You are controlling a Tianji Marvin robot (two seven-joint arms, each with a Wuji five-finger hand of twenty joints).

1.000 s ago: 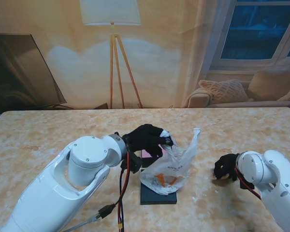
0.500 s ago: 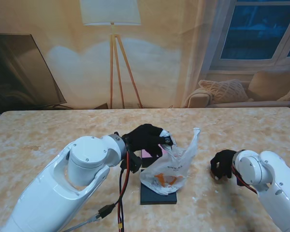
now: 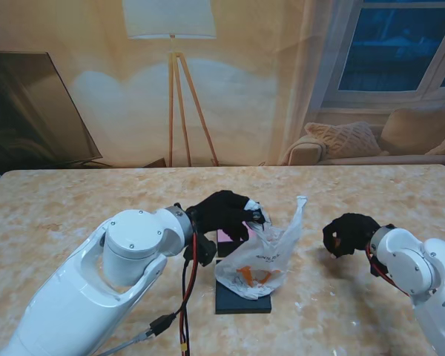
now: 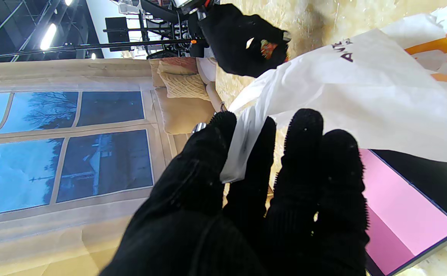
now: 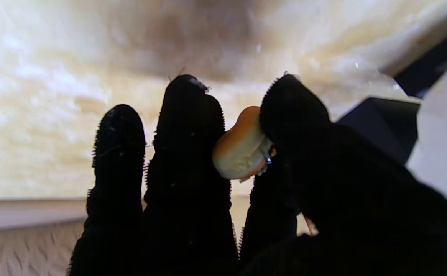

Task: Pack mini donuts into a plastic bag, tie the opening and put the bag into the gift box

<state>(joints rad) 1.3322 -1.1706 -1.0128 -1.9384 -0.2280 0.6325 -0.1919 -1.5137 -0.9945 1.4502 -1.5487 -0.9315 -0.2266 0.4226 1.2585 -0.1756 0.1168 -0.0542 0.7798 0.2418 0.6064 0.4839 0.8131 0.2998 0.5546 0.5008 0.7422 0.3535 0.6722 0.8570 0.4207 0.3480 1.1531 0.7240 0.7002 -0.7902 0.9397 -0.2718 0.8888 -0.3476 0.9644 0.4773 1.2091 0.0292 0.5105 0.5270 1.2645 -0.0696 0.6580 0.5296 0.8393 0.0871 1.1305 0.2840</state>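
Observation:
A white plastic bag [image 3: 259, 256] with orange print sits on the dark gift box [image 3: 241, 297], whose pink inside [image 4: 396, 199] shows in the left wrist view. My left hand [image 3: 222, 211] is shut on the bag's rim [image 4: 242, 153], pinching it between thumb and fingers and holding it up. The right hand [image 3: 348, 233], lifted off the table to the right of the bag, is shut on a mini donut [image 5: 240, 147], golden with a bit of coloured topping, gripped between thumb and fingers. That same hand [image 4: 242, 40] appears beyond the bag in the left wrist view.
The marble table [image 3: 74, 200] stretches to both sides. Red and black cables [image 3: 185, 297] hang from my left forearm near the box. A floor lamp [image 3: 174, 74] and a sofa [image 3: 371, 141] stand beyond the far edge.
The right hand has risen off the table with the donut and moved slightly farther from me. The left hand and the bag have stayed put.

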